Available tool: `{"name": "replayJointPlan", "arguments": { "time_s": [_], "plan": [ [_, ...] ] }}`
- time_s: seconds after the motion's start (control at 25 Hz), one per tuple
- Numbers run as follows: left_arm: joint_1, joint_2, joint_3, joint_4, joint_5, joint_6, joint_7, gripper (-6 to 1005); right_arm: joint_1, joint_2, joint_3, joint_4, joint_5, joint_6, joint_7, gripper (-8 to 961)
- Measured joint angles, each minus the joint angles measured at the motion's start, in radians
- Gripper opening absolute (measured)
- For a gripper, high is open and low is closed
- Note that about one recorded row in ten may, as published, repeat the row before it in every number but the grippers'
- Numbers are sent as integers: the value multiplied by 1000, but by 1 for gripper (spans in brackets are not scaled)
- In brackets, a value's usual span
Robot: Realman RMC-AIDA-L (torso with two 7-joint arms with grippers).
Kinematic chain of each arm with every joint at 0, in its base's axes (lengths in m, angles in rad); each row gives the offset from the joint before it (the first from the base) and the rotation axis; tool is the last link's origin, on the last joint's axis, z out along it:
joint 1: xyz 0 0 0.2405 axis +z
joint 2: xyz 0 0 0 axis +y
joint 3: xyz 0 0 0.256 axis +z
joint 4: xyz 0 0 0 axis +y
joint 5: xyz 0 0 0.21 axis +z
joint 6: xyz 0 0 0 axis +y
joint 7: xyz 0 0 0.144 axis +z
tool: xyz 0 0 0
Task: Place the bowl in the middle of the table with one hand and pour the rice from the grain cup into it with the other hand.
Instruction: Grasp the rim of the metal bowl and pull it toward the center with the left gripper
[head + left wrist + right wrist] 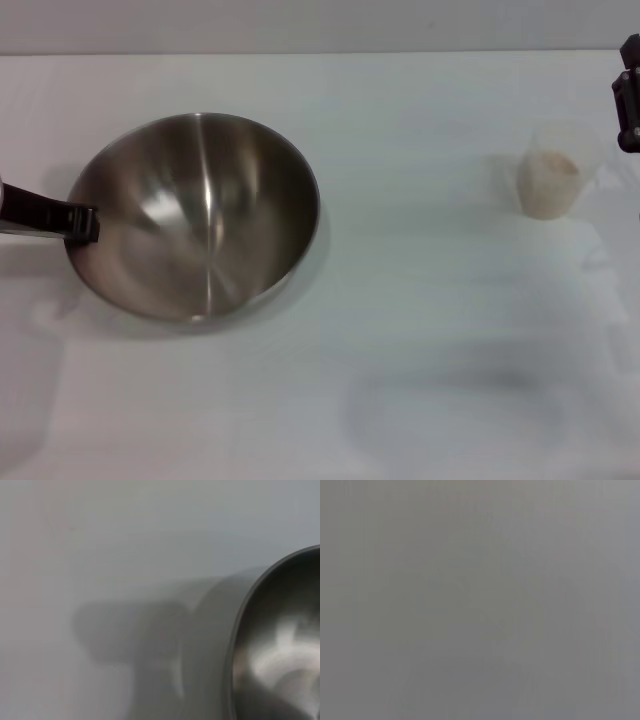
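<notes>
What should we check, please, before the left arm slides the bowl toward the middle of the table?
1. Left claw on the bowl rim: ok, it sits at the rim on the robot's left side; a firm grip cannot be told.
2. Bowl at the table's middle: not ok, it lies left of centre.
3. Path to the middle: ok, the table between the bowl and the grain cup is bare.
4. Grain cup upright, holding rice: ok.
5. Right claw on the cup: not ok, it hangs beside it at the view's edge, apart.
6. Bowl empty: ok, no grains inside.
</notes>
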Motion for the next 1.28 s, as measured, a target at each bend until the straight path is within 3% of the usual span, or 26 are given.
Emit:
{"name": "replayJointPlan", "arguments": {
  "time_s": [0.48, 0.96, 1.28],
  "plan": [
    [-37, -2, 16, 2, 17, 11, 8, 30, -6, 0, 0, 1, 0, -1, 0, 461],
    [-74, -3, 23, 31, -2, 42, 30, 6, -5, 0, 0, -4, 0, 0, 0, 460],
    [-117, -2, -16, 94, -108, 44, 125, 6, -5, 0, 2, -6, 0, 0, 0, 460]
  ]
}}
